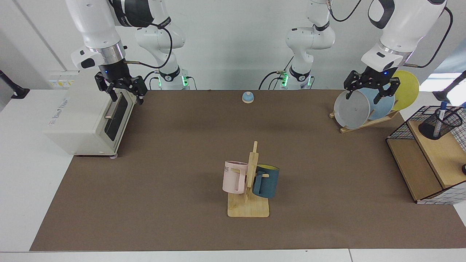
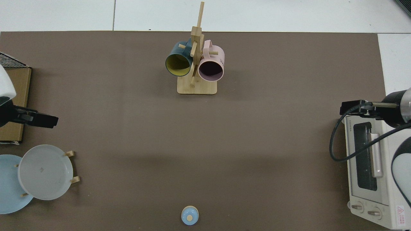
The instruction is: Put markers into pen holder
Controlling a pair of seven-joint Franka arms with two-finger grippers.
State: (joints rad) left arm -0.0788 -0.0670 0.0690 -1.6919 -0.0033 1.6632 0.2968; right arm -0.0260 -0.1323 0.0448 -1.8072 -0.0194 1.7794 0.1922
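Right now I have the marker (image 1: 441, 115) standing tilted inside the pen holder (image 1: 439, 124), its blue cap poking above the rim. The pen holder sits on the upper wooden step of the wire-grid shelf (image 1: 418, 171) at the facing view's right edge.

From my seat, the left gripper (image 1: 371, 91) hangs in the air over the plate rack (image 1: 364, 122), in front of the grey plate (image 1: 351, 109) and the light blue one behind it, with its fingers spread apart and nothing between them. It is well apart from the pen holder. In the top view that gripper (image 2: 35, 118) shows at the picture's left edge, near the shelf's wooden board.

My right gripper (image 1: 123, 91) hovers over the front upper edge of the white toaster oven (image 1: 87, 120), fingers also spread and empty.

Mid-table, the pink mug (image 1: 234, 177) and dark blue mug (image 1: 266, 181) hang on the wooden mug stand (image 1: 248, 208). A small blue bell (image 1: 248, 97) sits near the table's far edge.
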